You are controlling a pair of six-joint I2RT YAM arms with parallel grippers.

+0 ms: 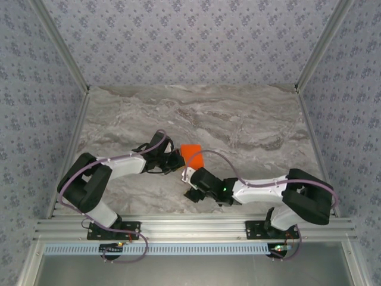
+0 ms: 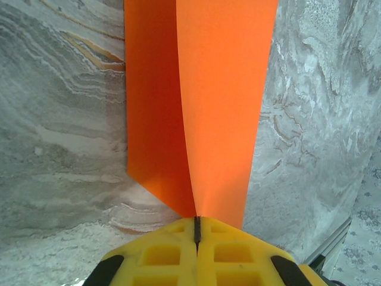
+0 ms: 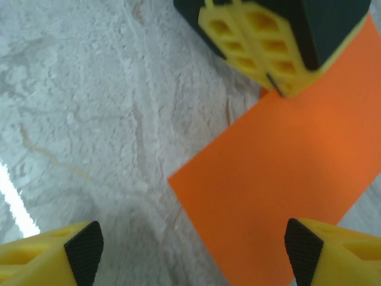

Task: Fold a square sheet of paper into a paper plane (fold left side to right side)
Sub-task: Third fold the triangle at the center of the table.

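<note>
we see a grey veined marble tabletop (image 1: 250,119) within floral grey walls (image 1: 190,36); our left gripper (image 2: 196,229) clenches the folded bright orange paper sheet (image 2: 220,89), our right gripper (image 3: 190,250) spread wide over it.

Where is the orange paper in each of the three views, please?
Top external: the orange paper lies at the picture's centre.
Left wrist: the orange paper runs from the top edge down the middle.
Right wrist: the orange paper covers the right side.
Shared landmark: the left gripper, shut on the paper's edge, seen top right from the right wrist.
</note>
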